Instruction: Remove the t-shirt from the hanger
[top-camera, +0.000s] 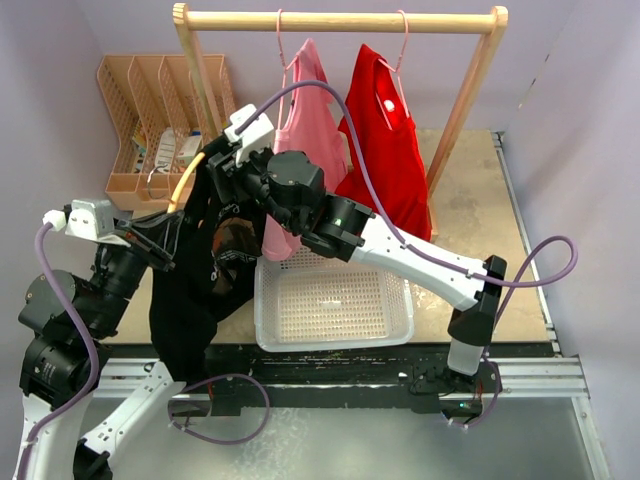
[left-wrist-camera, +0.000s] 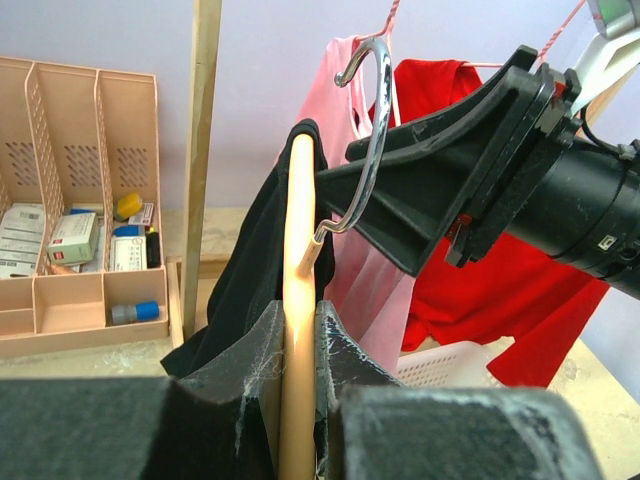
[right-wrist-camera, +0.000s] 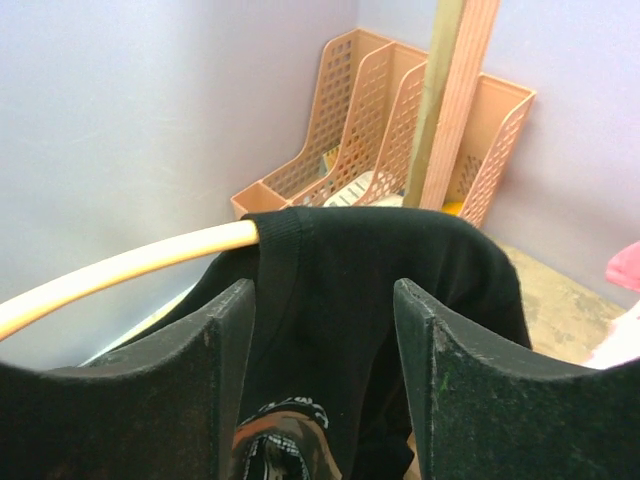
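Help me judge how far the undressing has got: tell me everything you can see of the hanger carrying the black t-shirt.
The hanger has smooth, pale wood-coloured arms and a silvery metal hook that hangs on nothing, away from the rail. Seen edge-on from the left wrist, it is clamped at its wooden part by the left gripper. The black t-shirt drapes over one shoulder; in the right wrist view the inner part of that same arm sticks out bare. The open right gripper straddles the fabric there.

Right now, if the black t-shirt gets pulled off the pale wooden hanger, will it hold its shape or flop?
Probably flops: the black t-shirt hangs in limp folds. It likely bunches rather than slides cleanly, since its fabric is gathered over the pale wooden hanger. Its thin cloth suggests little weight.
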